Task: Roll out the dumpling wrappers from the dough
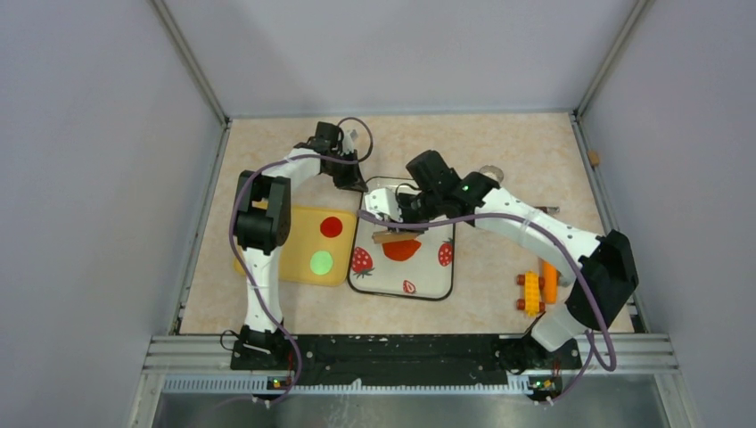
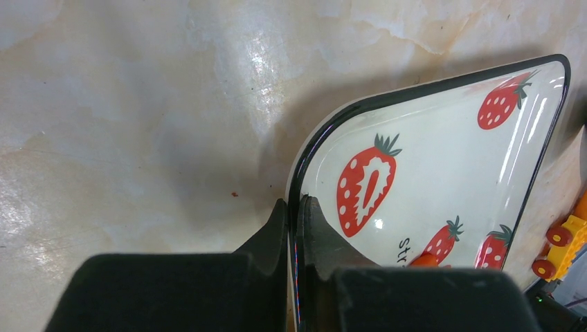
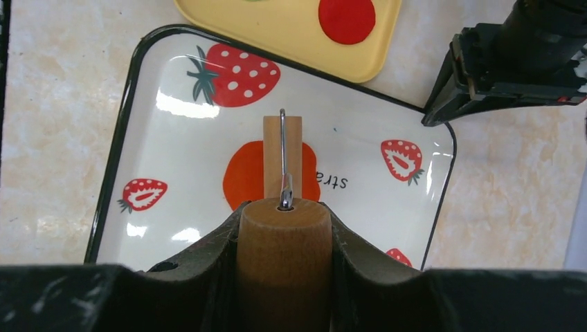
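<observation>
Two done: a red wrapper (image 1: 331, 226) and a green wrapper (image 1: 321, 262) are lying flat on the yellow tray (image 1: 301, 234), just left of the strawberry tray (image 1: 419, 272).
On the roll: the dough (image 1: 402, 250) is sitting in the middle of the strawberry tray, an orange-red blob that is flattened but uneven at the edge, not a neat round yet.
Right side: the right gripper (image 3: 284, 211) is clamping one end of the wooden rolling pin (image 3: 282, 149), and the pin is reaching across the dough at the strawberry tray's centre. I cannot tell whether it is pressing down.
Left side: the left gripper (image 2: 294, 207) is pinching the strawberry tray's rim at its far-left corner, jaws together on the edge, steadying it on the desk (image 1: 499, 259).
Progress: I'm reading this as mid-task, with two discs set aside and one blob under the pin.
Left to do: by my judgement, the blob is needing more rolling to even it out, then a round wrapper needs getting out of it and moving left of the strawberry tray to join the others.
</observation>
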{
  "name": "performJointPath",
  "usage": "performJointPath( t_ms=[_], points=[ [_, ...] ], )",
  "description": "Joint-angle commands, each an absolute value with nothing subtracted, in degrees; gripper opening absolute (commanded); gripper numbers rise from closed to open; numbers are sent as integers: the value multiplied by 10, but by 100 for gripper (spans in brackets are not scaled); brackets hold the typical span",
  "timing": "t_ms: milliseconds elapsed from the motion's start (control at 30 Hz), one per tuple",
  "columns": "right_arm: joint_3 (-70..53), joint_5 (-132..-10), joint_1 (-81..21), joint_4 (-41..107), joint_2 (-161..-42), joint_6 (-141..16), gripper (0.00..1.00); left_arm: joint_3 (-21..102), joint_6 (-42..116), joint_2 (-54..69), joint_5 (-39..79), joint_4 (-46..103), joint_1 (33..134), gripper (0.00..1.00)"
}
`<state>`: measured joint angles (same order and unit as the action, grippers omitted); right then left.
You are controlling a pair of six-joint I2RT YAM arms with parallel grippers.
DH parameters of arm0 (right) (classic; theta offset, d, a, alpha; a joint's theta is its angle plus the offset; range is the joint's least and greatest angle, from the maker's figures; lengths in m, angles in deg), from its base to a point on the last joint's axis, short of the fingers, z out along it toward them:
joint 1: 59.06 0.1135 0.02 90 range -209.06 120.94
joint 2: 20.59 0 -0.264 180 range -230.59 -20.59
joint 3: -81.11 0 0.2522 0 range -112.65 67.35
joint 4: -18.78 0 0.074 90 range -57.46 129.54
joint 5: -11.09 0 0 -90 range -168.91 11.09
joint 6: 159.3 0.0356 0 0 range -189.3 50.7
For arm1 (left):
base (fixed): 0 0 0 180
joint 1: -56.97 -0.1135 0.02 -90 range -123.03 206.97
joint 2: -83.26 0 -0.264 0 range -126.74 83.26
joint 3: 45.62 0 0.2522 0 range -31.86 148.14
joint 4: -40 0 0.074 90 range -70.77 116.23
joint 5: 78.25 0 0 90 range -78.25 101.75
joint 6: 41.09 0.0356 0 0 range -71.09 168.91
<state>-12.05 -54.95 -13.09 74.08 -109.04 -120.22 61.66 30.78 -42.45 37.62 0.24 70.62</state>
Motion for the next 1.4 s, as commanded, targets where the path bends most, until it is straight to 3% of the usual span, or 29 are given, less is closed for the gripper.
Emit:
performJointPath(
  t_ms=[0,100,400,1367],
  points=[
    [-59,-545,-131,635,-1107,-1210,0,596,329,-421,324,-19,694,0],
    [-15,-545,-123,625,-1114,-1231,0,595,330,-420,323,-19,694,0],
    [-3,-466,-110,791,-1132,-1219,0,608,329,-427,326,-18,694,0],
    [47,-429,-106,814,-1100,-1155,0,609,333,-423,319,-22,694,0]
  ],
)
